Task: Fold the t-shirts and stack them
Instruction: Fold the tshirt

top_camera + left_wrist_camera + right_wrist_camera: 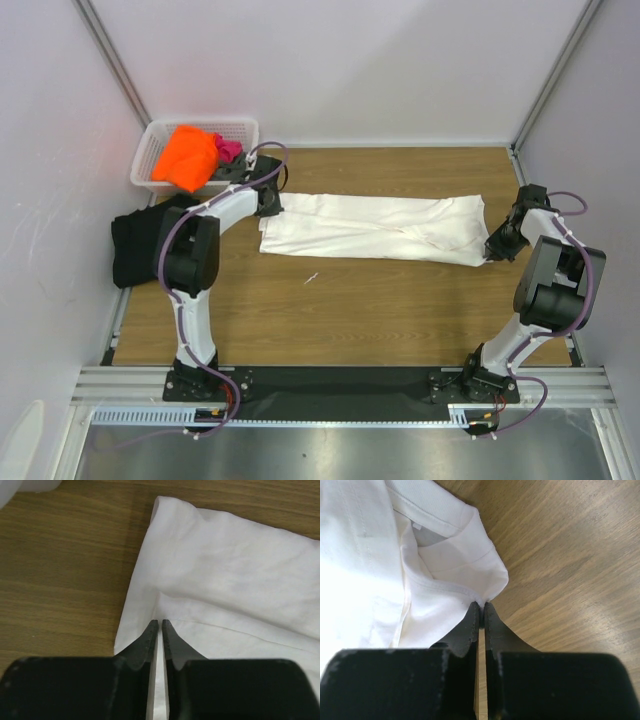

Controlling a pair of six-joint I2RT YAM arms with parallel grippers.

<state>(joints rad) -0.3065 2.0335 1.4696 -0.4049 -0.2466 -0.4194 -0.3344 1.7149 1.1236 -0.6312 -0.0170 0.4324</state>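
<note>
A white t-shirt [370, 228], folded into a long band, lies across the middle of the wooden table. My left gripper [272, 205] is shut on the shirt's left end; in the left wrist view the closed tips [160, 622] pinch a raised crease of white cloth [225, 580]. My right gripper [493, 250] is shut on the right end; in the right wrist view the tips [481, 605] grip the cloth's edge [370, 555] below the collar [430, 510]. A black t-shirt [135, 245] lies at the table's left edge. An orange t-shirt [187, 155] and a pink one [228, 150] sit in the basket.
The white lattice basket [245, 128] stands at the back left corner, just behind my left arm. Grey walls and metal frame posts enclose the table on three sides. Bare wood [350, 310] lies between the shirt and the arm bases.
</note>
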